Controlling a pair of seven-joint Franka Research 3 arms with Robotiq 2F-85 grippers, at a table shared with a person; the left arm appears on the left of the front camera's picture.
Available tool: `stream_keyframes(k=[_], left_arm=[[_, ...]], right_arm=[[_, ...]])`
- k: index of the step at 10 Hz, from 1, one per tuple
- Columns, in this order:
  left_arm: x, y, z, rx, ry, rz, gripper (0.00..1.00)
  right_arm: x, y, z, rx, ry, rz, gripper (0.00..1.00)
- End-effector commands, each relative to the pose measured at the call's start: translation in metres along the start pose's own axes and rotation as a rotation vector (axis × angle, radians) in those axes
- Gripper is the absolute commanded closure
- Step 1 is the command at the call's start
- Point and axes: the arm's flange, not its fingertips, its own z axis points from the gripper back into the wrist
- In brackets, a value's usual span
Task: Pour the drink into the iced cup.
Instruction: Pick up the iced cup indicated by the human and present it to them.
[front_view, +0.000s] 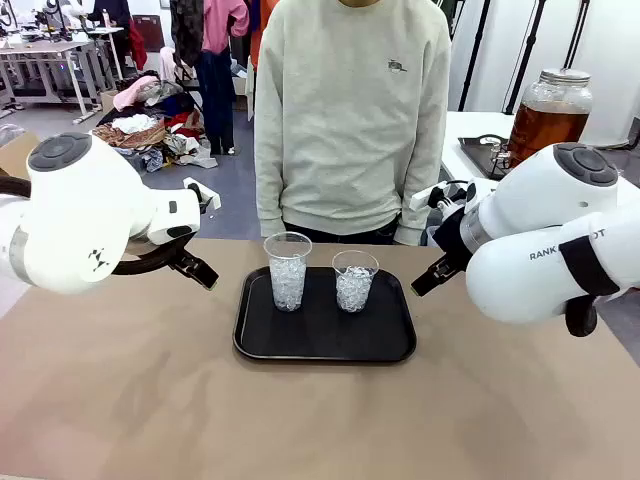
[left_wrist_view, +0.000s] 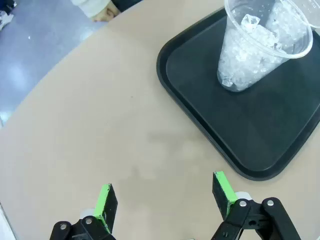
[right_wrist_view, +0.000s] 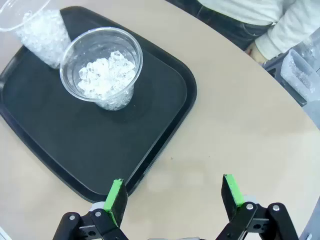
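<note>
Two clear iced cups stand on a black tray (front_view: 325, 345): a taller cup (front_view: 288, 272) on the left and a shorter cup (front_view: 355, 281) on the right. The amber drink fills a large glass jar (front_view: 548, 120) with a silvery lid on a side table at the back right. My left gripper (front_view: 195, 267) hovers left of the tray, and in its wrist view it (left_wrist_view: 164, 195) is open over bare table, with the taller cup (left_wrist_view: 260, 45) ahead. My right gripper (right_wrist_view: 173, 190) is open over bare table just right of the tray, near the shorter cup (right_wrist_view: 102, 70).
A person in a light sweatshirt (front_view: 350, 110) stands at the far side of the table, directly behind the tray, arms down. A clear plastic bin (right_wrist_view: 300, 70) sits off the table's right edge. Tan tabletop (front_view: 320, 420) stretches in front of the tray.
</note>
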Motion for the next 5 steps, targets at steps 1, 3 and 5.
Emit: stream_keyframes(k=[1, 3, 5], left_arm=[[0.0000, 0.0000, 0.0001, 0.000, 0.000, 0.000, 0.00], [0.0000, 0.0000, 0.0001, 0.000, 0.000, 0.000, 0.00], [0.0000, 0.0000, 0.0001, 0.000, 0.000, 0.000, 0.00]], right_arm=[[0.0000, 0.0000, 0.0000, 0.000, 0.000, 0.000, 0.00], [0.0000, 0.0000, 0.0000, 0.000, 0.000, 0.000, 0.00], [0.0000, 0.0000, 0.0000, 0.000, 0.000, 0.000, 0.00]])
